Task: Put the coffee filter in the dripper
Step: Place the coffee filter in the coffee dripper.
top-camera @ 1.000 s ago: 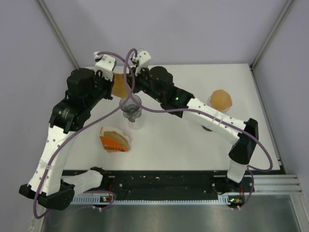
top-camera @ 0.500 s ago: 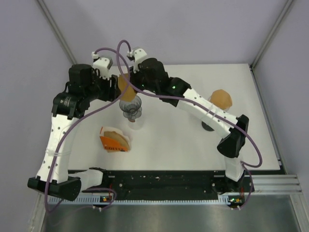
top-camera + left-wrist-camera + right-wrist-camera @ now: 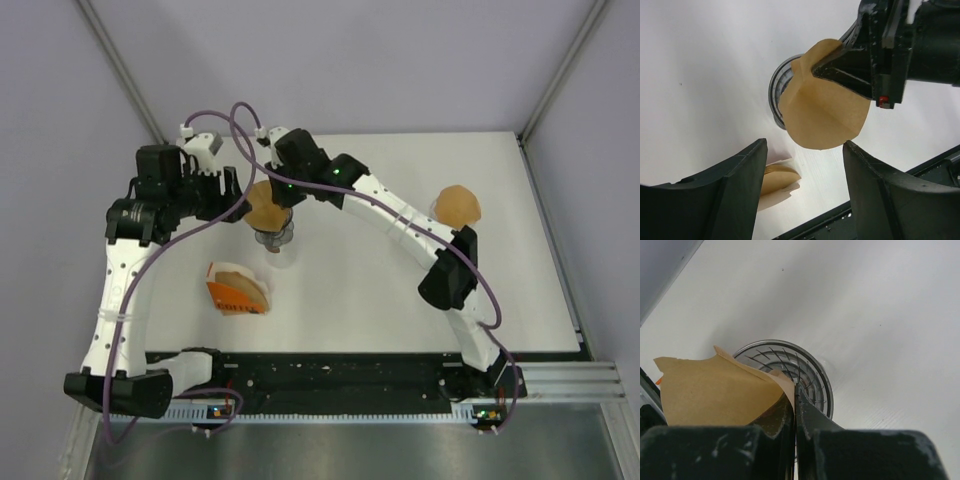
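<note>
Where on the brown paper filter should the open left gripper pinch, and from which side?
The free rounded edge of the filter, approached from the left, opposite the right gripper pinching its upper corner. The paper hangs folded flat by the dripper, so the jaws should probably close across its faces.

White arm links (image 3: 112, 300), black joints (image 3: 448, 280), purple cables (image 3: 160, 252).

Site: I work in a lab robot cell. White counter (image 3: 390, 300). Plain pale panels (image 3: 400, 60) on aluminium posts (image 3: 122, 75) close off the counter's left, far and right sides. Black mounting rail (image 3: 340, 378) with wiring along the counter's near edge.
</note>
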Controlling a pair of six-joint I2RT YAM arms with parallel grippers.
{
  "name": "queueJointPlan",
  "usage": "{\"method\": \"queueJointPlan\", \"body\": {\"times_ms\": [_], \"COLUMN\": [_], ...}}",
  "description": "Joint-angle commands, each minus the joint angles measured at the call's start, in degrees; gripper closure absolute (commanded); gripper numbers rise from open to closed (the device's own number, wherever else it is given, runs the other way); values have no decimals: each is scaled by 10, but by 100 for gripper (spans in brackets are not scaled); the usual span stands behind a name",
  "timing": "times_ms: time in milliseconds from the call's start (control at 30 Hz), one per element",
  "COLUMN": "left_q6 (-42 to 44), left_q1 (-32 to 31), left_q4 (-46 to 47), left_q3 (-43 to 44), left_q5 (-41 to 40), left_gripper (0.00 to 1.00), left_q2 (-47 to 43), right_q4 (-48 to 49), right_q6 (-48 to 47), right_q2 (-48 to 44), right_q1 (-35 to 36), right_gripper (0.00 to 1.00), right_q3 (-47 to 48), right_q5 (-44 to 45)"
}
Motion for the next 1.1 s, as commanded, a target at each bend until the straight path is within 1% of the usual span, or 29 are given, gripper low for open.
{"method": "queueJointPlan", "body": {"times_ms": [0,133,167,233,400,533,733,767,867,933,967,1033,1067], "left_q6": [-15,-10,-9,-8,-8,-7,-4,-4,-11,-22,-29,-48,-57], "left_q1": [3,4,3,3,3,3,13,15,26,35,41,47,67], "left_q4": [47,75,78,81,89,91,88,86,83,86,89,98,105], "left_q3": [-45,-76,-78,-78,-78,-77,-52,-46,-36,-36,-39,-54,-64], "left_q5": [-37,-55,-57,-59,-62,-57,-64,-64,-59,-53,-48,-41,-37], "left_gripper": [34,35,35,35,35,34,31,29,27,25,25,25,25], "left_q2": [-8,-2,1,5,13,15,14,16,17,14,12,4,0], "right_q4": [-17,-17,-17,-14,-2,7,48,61,90,101,101,100,99], "right_q6": [2,-4,-5,-9,-24,-39,-92,-99,-124,-133,-133,-133,-133], "right_q2": [13,20,21,22,20,12,-22,-28,-53,-66,-69,-74,-77], "right_q1": [0,1,0,1,1,0,1,2,4,10,13,18,21], "right_gripper": [100,100,98,87,65,55,49,48,48,52,57,75,86], "right_q3": [37,46,50,57,65,65,61,59,34,12,0,-25,-40], "right_q5": [-16,-16,-17,-17,-14,-4,2,19,23,19,13,8,-12]}}
